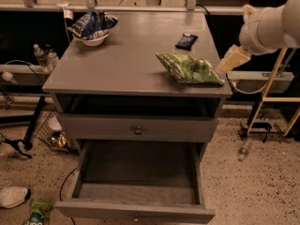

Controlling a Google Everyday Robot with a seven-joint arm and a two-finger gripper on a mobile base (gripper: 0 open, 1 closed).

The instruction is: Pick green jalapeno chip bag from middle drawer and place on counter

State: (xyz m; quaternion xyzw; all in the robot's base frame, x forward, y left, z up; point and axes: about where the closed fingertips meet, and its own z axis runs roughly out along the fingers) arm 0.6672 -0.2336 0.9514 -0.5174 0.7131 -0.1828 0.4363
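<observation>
The green jalapeno chip bag (190,69) lies flat on the counter (126,55) near its right front edge. My gripper (233,58) hangs just off the counter's right edge, a little right of the bag and apart from it. The white arm reaches in from the upper right. The middle drawer (137,187) is pulled out at the bottom of the cabinet, and nothing shows inside it.
A small dark-blue packet (186,41) lies behind the bag. A white bowl with a blue bag (93,27) sits at the back left. A closed drawer front with a knob (137,129) is above the open one. Bottles stand off the floor at the left, and a shoe and a green bag lie on the floor left.
</observation>
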